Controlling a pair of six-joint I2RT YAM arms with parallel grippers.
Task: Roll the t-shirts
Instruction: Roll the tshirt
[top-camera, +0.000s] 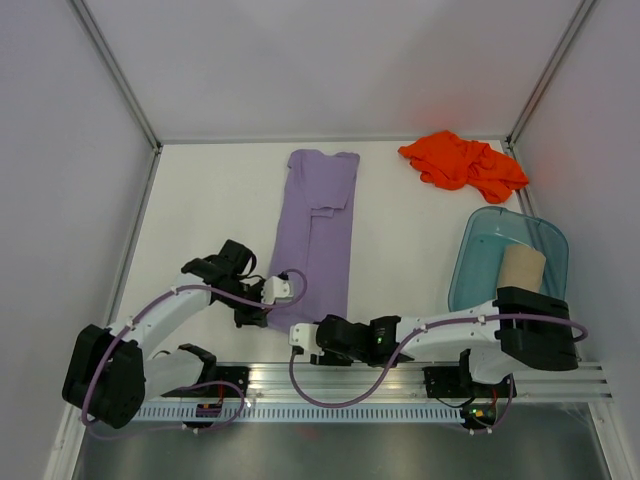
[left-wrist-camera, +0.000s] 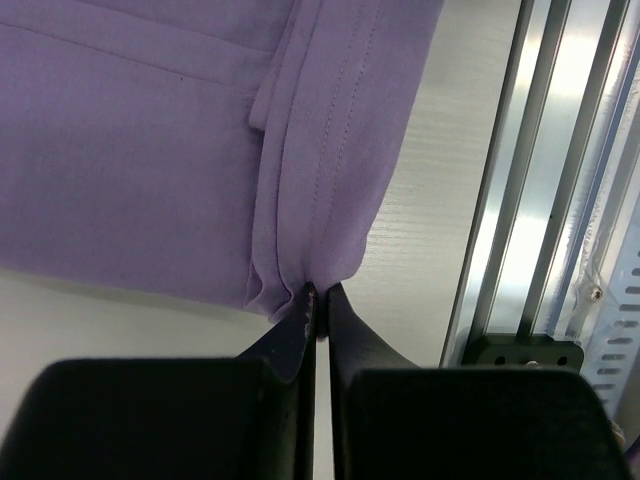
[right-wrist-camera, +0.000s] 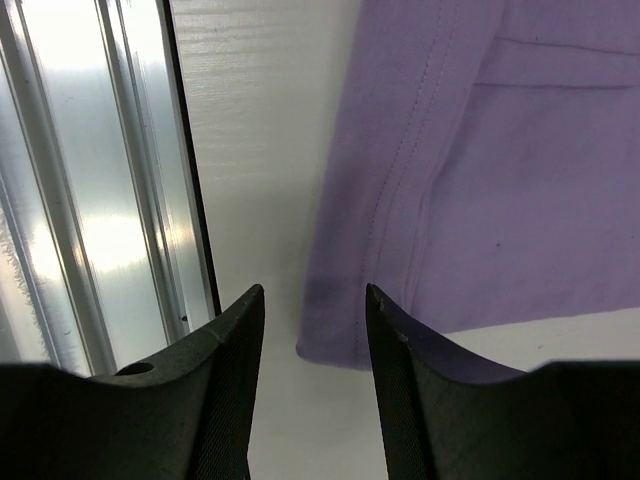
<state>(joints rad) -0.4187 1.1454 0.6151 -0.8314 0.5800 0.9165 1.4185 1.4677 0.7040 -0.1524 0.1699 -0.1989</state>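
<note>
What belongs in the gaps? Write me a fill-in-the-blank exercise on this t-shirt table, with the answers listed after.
1. The folded t-shirt pinched by the left end effector is ____ in colour.
2. The orange-red t-shirt lies crumpled at the far ____ corner of the table.
3. The rolled t-shirt inside the teal tub is ____ in colour.
4. The right end effector has its fingers ____.
Missing words: purple; right; tan; open.

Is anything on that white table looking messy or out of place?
Only the bright orange-red cloth t-shirt: it lies crumpled in a heap at the far right corner, while the lavender purple t-shirt is folded into a neat long strip.
</note>
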